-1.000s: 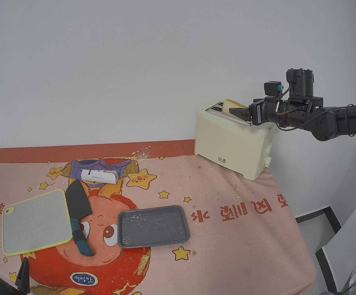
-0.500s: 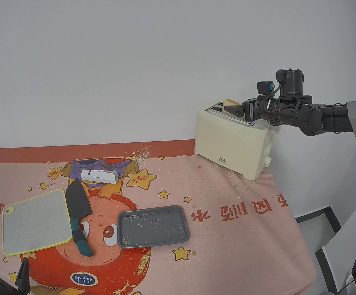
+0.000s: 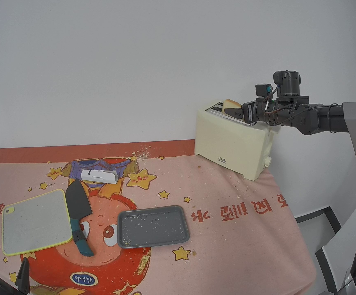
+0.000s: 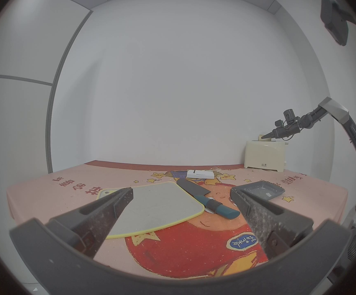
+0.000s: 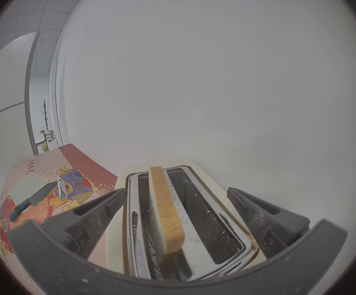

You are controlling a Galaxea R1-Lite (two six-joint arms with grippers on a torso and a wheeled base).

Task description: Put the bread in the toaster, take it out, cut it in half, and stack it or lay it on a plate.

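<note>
The counter [image 3: 235,242], under a soft pink cloth printed with a red cartoon face and yellow stars, fills the lower half of the head view. The right arm enters from the right edge. Over the last second it has slid toward frame left, carrying the right pincer [image 5: 176,192] in over the top of the cream, smooth-sided, box-shaped plastic toaster [image 3: 231,144], which stands right of centre. We read this as the approach for the take-out grasp, which is not yet made. Nothing else on the counter has shifted.

At lower left lies the matte, pale grey cutting board [image 3: 34,222], round-cornered with a yellow-green rim. At lower centre sits the dark grey, shallow-lipped rectangular tray [image 3: 153,228], dusted with crumbs. Just beside the board's right edge rests the knife [image 3: 77,201], with a broad dark blade and a teal handle. The left pincer [image 4: 181,192] waits in the bottom left corner, fingers spread with nothing between them.

The pale, tan-crusted slice of bread [image 5: 165,214] stands on edge in one of the toaster's two metal-lined slots, its upper part poking out. The right pincer's dark, scuffed fingers are spread on either side of it, clear of the crust. Smallest is a white block [image 3: 100,176] just above the knife.
</note>
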